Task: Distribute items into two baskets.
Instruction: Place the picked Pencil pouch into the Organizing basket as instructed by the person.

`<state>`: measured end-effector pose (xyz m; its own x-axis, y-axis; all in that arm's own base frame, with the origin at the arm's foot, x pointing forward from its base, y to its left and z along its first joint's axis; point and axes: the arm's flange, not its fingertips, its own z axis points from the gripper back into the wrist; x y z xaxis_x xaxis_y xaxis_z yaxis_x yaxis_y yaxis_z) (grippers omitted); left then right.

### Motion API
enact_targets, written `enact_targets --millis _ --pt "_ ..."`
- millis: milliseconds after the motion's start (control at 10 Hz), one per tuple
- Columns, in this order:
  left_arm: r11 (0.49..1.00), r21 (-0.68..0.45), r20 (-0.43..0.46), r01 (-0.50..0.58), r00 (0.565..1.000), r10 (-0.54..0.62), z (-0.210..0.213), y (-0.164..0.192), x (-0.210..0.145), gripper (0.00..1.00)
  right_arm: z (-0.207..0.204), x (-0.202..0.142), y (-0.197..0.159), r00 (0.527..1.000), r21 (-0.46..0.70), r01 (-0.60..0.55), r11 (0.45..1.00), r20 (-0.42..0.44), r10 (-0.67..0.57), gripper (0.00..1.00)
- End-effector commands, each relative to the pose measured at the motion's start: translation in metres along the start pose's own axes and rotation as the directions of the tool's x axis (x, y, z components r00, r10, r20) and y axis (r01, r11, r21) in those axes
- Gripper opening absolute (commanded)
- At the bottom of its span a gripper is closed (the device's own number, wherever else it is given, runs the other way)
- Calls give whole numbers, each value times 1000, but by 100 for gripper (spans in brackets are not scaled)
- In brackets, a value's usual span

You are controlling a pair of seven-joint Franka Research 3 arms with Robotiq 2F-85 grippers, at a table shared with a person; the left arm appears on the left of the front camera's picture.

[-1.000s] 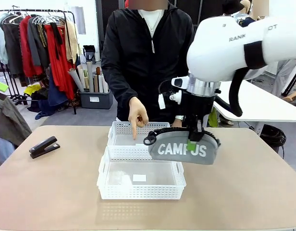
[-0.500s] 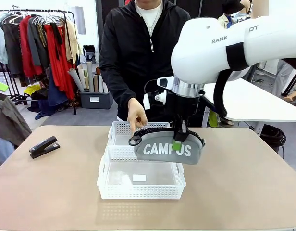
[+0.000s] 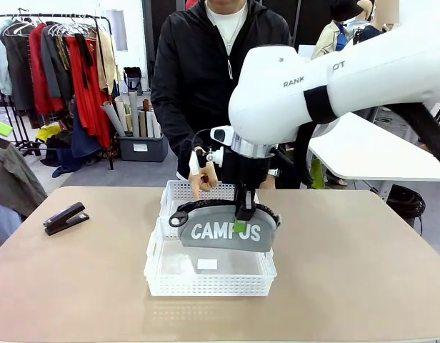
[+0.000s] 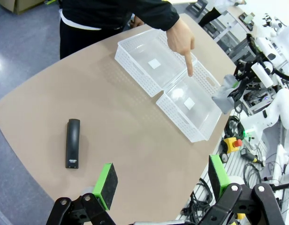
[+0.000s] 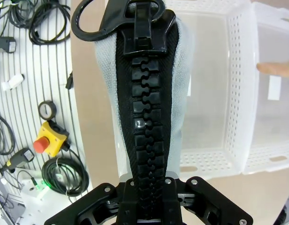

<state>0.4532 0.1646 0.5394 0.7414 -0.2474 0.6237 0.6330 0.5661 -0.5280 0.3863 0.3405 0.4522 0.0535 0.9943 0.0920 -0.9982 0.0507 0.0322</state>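
Observation:
My right gripper [image 3: 241,218] is shut on the grey "CAMPUS" pouch [image 3: 220,232], which hangs just above the near white basket [image 3: 206,284]. Seen from the right wrist, the pouch's black zip [image 5: 144,108] runs up from the gripper [image 5: 147,185], with that basket's wall [image 5: 234,93] beneath. The far basket [image 3: 176,193] touches the near one; a person's hand [image 3: 203,179] points a finger down into it. The black stapler [image 3: 65,218] lies at the table's left. My left gripper [image 4: 161,178] hangs open high above the table, the stapler [image 4: 72,143] below it to the left.
The person stands at the far edge behind the baskets. From the left wrist both baskets [image 4: 135,65] [image 4: 182,124] lie end to end. Bare table stretches left and right of them. A clothes rack [image 3: 63,71] and another table [image 3: 377,153] are off behind.
My right arm has carried the pouch leftward, from right of the baskets to above the near basket. The person's pointing hand has stayed over the far basket.

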Motion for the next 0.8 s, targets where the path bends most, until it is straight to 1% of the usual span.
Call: enact_targets --millis 0,200,400,600,700 --pt "1000 1 5 4 1000 -4 0 -2 0 100 -6 15 -2 1000 -36 18 999 -19 -18 0" --pt "1000 1 5 4 1000 -4 0 -2 0 100 -21 25 -2 999 -66 -14 998 -37 11 0" --pt "1000 1 5 4 1000 -4 0 -2 0 100 -37 34 -5 998 -63 -31 998 -56 28 0" --pt "1000 1 5 4 1000 -4 0 -2 0 100 -52 40 -8 997 -78 -18 997 -74 12 0" --pt "1000 1 5 4 1000 -4 0 -2 0 100 -58 41 -11 997 -104 -2 995 -83 -7 0"
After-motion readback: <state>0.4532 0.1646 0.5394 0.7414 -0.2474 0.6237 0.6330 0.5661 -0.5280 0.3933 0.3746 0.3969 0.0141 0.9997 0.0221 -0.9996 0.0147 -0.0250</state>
